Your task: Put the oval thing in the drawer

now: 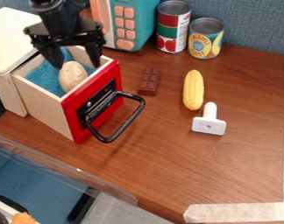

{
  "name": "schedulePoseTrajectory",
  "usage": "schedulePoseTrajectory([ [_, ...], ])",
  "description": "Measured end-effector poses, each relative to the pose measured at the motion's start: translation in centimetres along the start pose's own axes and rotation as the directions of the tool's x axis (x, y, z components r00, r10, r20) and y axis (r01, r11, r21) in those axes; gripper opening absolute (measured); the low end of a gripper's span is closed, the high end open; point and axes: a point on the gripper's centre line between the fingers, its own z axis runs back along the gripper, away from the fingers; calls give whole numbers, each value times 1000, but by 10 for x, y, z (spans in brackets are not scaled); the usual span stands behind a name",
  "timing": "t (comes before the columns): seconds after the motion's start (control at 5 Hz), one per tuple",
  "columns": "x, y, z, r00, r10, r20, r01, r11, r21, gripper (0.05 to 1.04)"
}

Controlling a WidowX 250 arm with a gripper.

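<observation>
The black gripper hangs over the open drawer at the upper left, its two fingers spread wide. A beige oval thing lies within the drawer's walls, on the blue lining, just below and between the fingertips. The left finger is close to its upper edge, and I cannot tell if they touch; a gap shows on the right. The drawer is pulled out of its pale wooden box and has a red front with a black handle.
Behind the drawer stand a teal toy microwave and two cans. A chocolate bar, yellow corn and a white stamp-like piece lie to its right. The black handle juts over the table.
</observation>
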Motion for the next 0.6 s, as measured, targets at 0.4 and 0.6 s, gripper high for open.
schedulePoseTrajectory([
  [0.4,-25,-62,4,980,-156,-126,171,978,122,999],
  [0.6,-39,-96,6,951,-257,-173,274,958,89,999],
])
